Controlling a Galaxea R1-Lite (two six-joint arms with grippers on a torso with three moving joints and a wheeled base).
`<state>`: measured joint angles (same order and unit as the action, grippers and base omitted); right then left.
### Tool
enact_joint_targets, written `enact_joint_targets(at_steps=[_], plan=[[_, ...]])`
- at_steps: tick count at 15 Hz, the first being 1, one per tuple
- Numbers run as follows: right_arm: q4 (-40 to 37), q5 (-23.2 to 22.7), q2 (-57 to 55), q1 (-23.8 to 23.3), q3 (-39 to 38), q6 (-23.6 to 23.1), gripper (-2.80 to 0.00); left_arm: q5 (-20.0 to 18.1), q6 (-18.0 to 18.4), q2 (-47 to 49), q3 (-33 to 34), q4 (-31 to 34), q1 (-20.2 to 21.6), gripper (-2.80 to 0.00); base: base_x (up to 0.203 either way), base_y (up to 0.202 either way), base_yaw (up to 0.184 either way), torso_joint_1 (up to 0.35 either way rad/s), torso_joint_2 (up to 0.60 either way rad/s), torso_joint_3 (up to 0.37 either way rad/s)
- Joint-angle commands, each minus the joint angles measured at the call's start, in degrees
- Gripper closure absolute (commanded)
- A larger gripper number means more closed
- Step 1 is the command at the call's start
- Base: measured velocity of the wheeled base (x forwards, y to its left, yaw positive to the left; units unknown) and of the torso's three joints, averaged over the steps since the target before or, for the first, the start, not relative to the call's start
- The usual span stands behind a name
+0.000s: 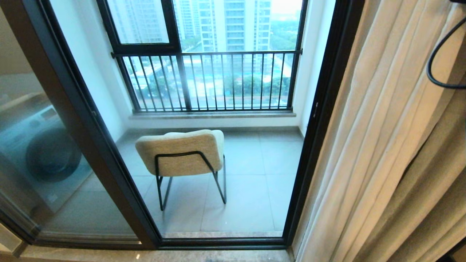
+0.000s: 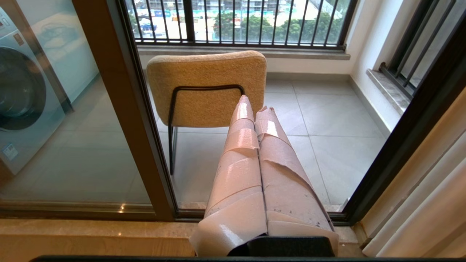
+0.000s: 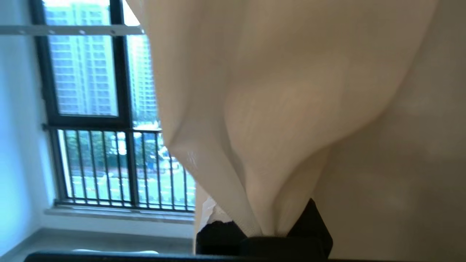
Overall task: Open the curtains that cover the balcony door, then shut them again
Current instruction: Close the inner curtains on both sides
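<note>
My right gripper point(image 3: 267, 233) is clenched on a fold of the curtains point(image 1: 386, 145), the cream cloth pinched between its black fingers point(image 3: 218, 236) and bulging out above them in the right wrist view. The curtains hang gathered in long pleats at the right side of the balcony door point(image 1: 313, 145), just beside its black frame, so the glass is uncovered. A black cable point(image 1: 438, 62) loops in front of the cloth at the upper right of the head view; the right arm itself is outside that view.

My left gripper point(image 2: 255, 105) holds nothing and is closed, its two taped fingers point(image 2: 240, 145) pressed together and pointing at the glass, low near the sill.

Through the door I see a beige chair point(image 1: 182, 153) with a black frame standing on the grey tiled balcony floor point(image 1: 255, 174), its back toward me. Beyond it is a black-railed window point(image 1: 207, 80) with tower blocks outside. Behind the left glass panel stands a washing machine point(image 1: 47, 153)
</note>
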<state>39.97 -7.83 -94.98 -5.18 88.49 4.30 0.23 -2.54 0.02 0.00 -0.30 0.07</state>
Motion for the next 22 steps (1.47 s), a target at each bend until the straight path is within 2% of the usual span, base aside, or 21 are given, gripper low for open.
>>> enact_joint_targets(at_steps=[1, 14, 22], plan=[[0.37, -0.08, 0.5, 0.61, -0.34, 0.0, 0.0, 0.03, -0.01, -0.02, 0.0, -0.05, 0.01, 0.0, 0.0, 0.0, 0.0, 0.0, 0.0, 0.0], [0.37, 0.0, 0.93, 0.69, -1.31, -0.08, 0.0, 0.03, -0.01, -0.02, 0.0, -0.05, 0.01, 0.0, 0.0, 0.0, 0.0, 0.0, 0.0, 0.0], [0.46, 0.13, 2.96, 1.34, -5.7, -0.35, 0.0, -0.05, -0.1, -0.02, 0.0, -0.05, 0.01, 0.0, 0.0, 0.0, 0.0, 0.0, 0.0, 0.0]])
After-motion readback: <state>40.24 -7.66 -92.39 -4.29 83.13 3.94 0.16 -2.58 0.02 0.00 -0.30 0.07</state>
